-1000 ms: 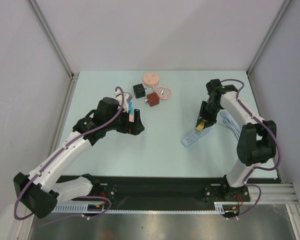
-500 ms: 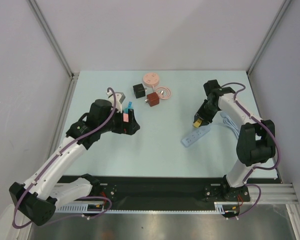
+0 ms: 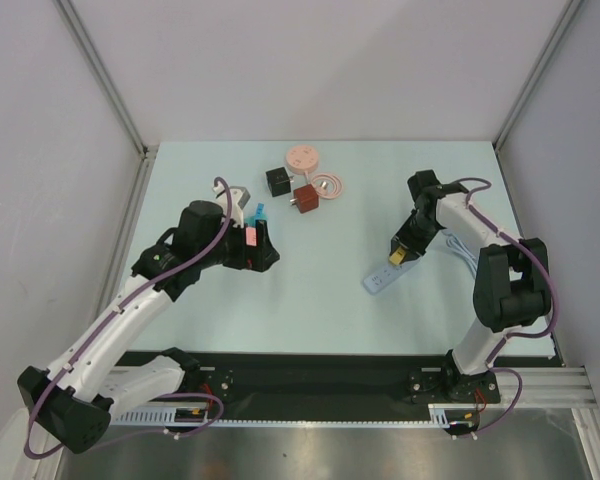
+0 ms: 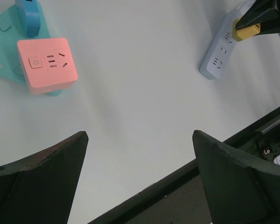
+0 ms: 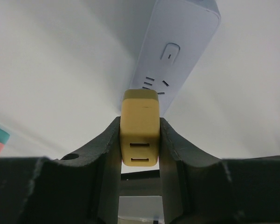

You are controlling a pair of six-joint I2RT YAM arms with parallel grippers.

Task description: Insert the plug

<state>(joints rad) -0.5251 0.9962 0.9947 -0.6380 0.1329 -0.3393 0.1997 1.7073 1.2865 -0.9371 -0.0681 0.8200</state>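
Observation:
My right gripper (image 5: 140,126) is shut on a yellow plug (image 5: 139,127). It holds the plug right over the pale blue power strip (image 5: 177,51), at the strip's middle sockets. In the top view the plug (image 3: 400,255) sits over the middle of the strip (image 3: 386,279), right of centre. My left gripper (image 4: 140,135) is open and empty above bare table. In the top view the left gripper (image 3: 263,248) hovers left of centre. A pink socket cube (image 4: 46,65) lies ahead of it on a teal base (image 4: 9,46).
At the back centre lie a black cube adapter (image 3: 278,180), a dark red cube adapter (image 3: 304,198), a pink round disc (image 3: 302,157) and a small pink ring (image 3: 329,186). A white cable (image 3: 462,250) lies beside the right arm. Walls enclose the table.
My right gripper has come back down with the yellow plug toward the strip's middle sockets. My left arm has drawn back slightly to the left.

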